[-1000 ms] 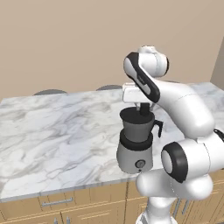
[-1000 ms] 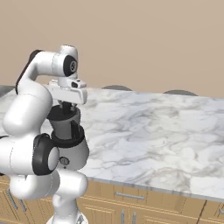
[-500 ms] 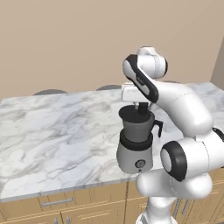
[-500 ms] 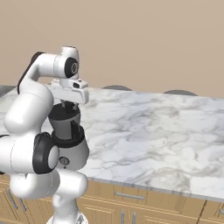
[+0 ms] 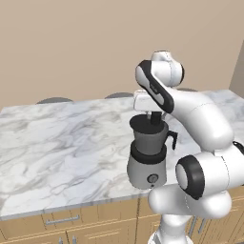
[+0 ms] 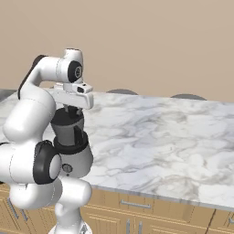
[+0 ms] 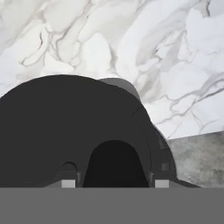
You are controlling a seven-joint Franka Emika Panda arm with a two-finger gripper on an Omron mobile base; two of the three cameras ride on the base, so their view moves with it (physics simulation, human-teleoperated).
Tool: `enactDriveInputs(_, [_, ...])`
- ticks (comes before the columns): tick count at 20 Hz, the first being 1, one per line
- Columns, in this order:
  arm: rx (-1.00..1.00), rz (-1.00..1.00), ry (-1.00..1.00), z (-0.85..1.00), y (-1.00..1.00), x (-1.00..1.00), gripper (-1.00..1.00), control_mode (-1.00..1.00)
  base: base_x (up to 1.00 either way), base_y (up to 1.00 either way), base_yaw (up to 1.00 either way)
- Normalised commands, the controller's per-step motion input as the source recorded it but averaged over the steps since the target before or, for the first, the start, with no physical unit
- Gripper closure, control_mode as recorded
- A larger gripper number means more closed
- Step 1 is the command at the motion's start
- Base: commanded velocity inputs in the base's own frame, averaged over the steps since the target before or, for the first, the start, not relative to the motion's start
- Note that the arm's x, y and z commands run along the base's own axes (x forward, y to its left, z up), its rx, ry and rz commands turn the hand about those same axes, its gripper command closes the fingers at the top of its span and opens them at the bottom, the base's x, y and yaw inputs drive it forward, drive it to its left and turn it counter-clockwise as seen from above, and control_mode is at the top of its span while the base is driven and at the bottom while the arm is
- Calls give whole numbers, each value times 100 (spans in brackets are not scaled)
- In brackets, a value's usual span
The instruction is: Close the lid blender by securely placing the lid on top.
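Note:
The blender [image 5: 147, 164] [image 6: 73, 153] stands near the front edge of the marble counter: a grey base, a black collar and a smoky jar with a black side handle [image 5: 171, 138]. The black round lid [image 5: 144, 123] [image 6: 67, 117] [image 7: 52, 127] is held off-centre over the jar, not yet seated on its rim. My gripper [image 5: 155, 117] [image 6: 73, 109] [image 7: 114, 183] hangs straight above it, pointing down. In the hand view the lid's upright knob [image 7: 113, 162] stands between my fingertips [image 7: 68, 183], gripped from both sides. The gripper is closed on the knob.
The marble counter [image 5: 57, 143] [image 6: 173, 137] stretches wide to the left of the blender in the left base view. Wooden drawers [image 5: 62, 221] run below its front edge. Two round stool tops [image 5: 55, 100] peek over the far edge, in front of a beige wall.
The hand has shifted only slightly above the jar. The lid has shifted slightly with it; the blender has stayed in place.

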Motion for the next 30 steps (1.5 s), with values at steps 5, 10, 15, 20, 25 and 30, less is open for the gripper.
enactDriveInputs(5, [0, 0, 0, -1, -21, 0, 100, -100, 0, 0, 0])
enactDriveInputs(10, [0, 0, 0, 0, -32, 0, 100, -100, 0, 0, 0])
enactDriveInputs(15, [0, 0, 3, -8, -7, 0, 100, -100, 0, 0, 0])
enactDriveInputs(20, [0, 0, 3, -6, 3, -1, 100, -100, 0, 0, 0])
enactDriveInputs(25, [0, 0, 0, 0, 9, -14, 100, -100, 0, 0, 0])
enactDriveInputs(30, [0, 0, 0, 0, 8, -21, 100, -100, 0, 0, 0])
